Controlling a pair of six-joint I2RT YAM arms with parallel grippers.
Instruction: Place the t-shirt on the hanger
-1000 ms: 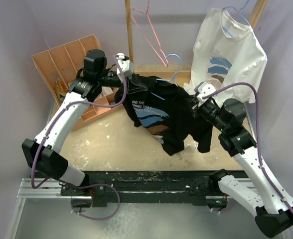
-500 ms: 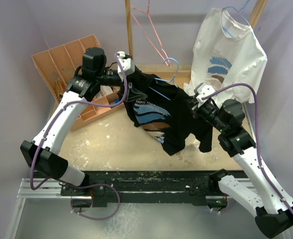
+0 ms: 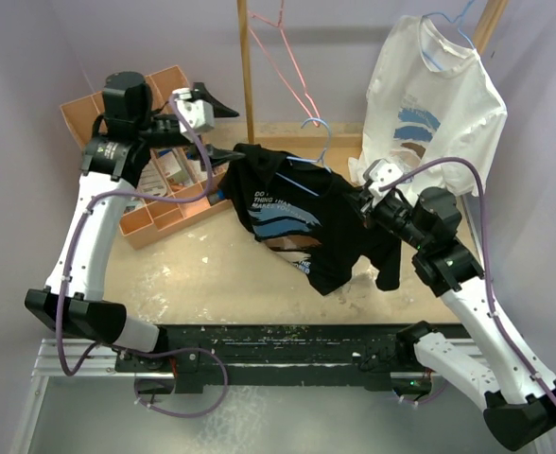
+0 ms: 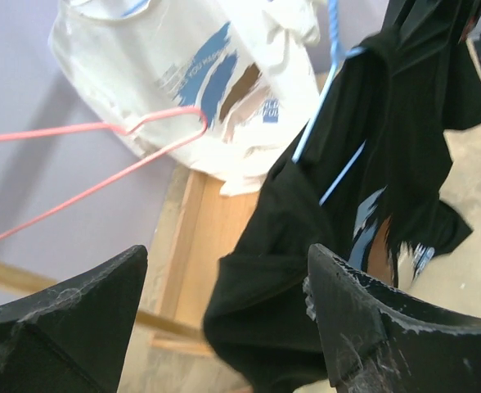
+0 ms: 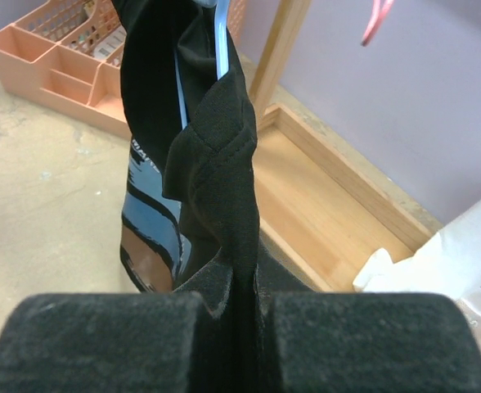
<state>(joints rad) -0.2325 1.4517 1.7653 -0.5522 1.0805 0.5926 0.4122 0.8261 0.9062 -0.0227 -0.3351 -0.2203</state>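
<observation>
The black t-shirt (image 3: 297, 213) hangs in the air over the table, draped on the light-blue hanger (image 3: 318, 132), whose hook sticks up behind the collar. My right gripper (image 3: 368, 194) is shut on the shirt's right shoulder. The right wrist view shows the cloth (image 5: 216, 147) pinched between the pads of that gripper (image 5: 240, 299), with the hanger wire (image 5: 222, 41) running inside the shirt. My left gripper (image 3: 212, 102) stands open up and to the left of the shirt, holding nothing. In its wrist view the gripper (image 4: 228, 254) is apart from the shirt (image 4: 371, 123) and the hanger wire (image 4: 330, 57).
An orange divided organiser (image 3: 117, 123) sits at the back left under my left arm. A wooden post (image 3: 246, 66) carries a pink-red wire hanger (image 3: 283, 57). A white t-shirt (image 3: 439, 104) hangs at the back right. A shallow wooden tray (image 5: 322, 196) lies behind the black shirt.
My left gripper has opened, let go of the shirt's left shoulder and drawn back up and to the left. The shirt's left side has sagged a little. The right gripper keeps its hold.
</observation>
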